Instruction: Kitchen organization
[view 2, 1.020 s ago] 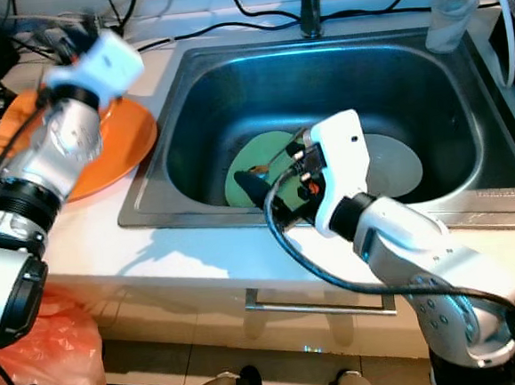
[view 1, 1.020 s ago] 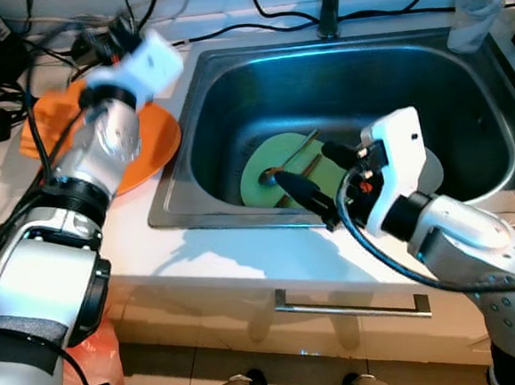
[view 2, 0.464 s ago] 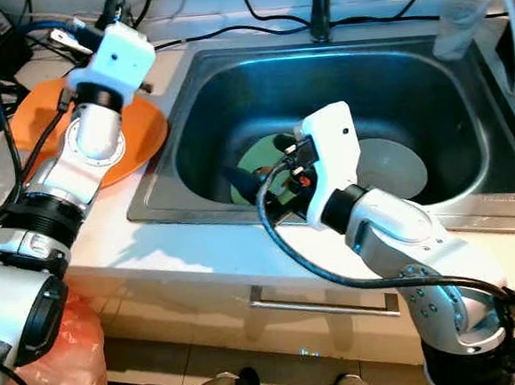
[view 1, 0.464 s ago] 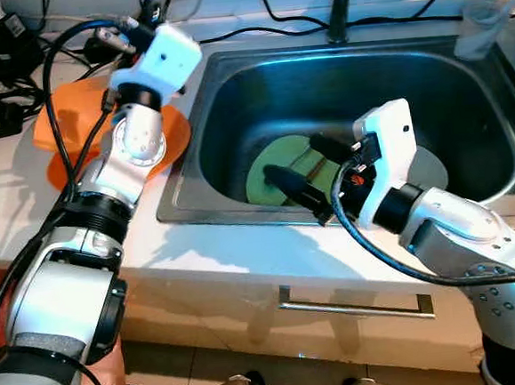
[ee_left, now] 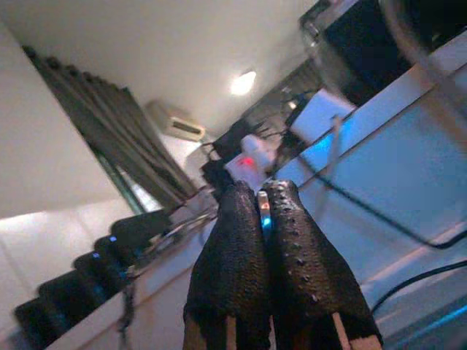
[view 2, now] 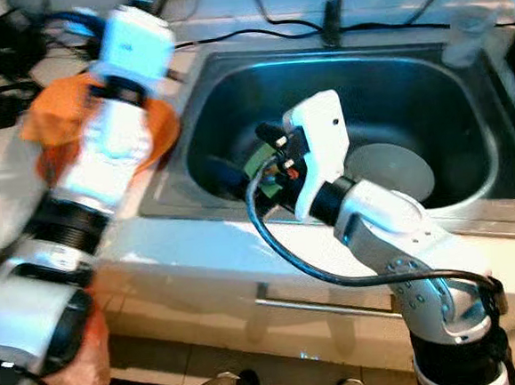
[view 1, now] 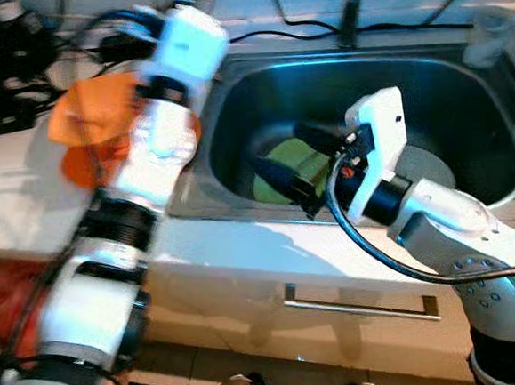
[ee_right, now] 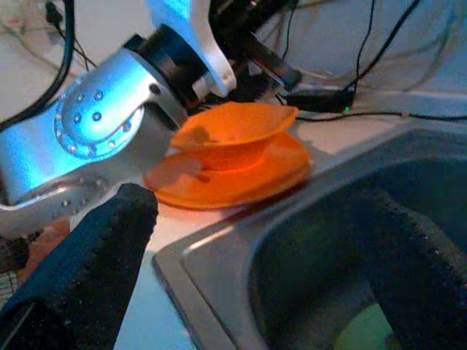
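Steel sink [view 1: 464,96], right gripper [view 1: 295,158] (spread) inside

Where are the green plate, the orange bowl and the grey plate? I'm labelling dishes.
green plate [view 1: 283,159], left eye view, its visible left part.
orange bowl [ee_right: 233,131], right wrist view, its side.
grey plate [view 2: 390,171], right eye view, its middle.

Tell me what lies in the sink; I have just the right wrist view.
Observer: A green plate, below the open right gripper.
Operator: Anything else in there?
Observer: A grey plate beside the green one, towards the robot's right.
Operator: And the left arm?
Observer: It is raised over the counter; the left gripper is shut on nothing and points up along the wall.
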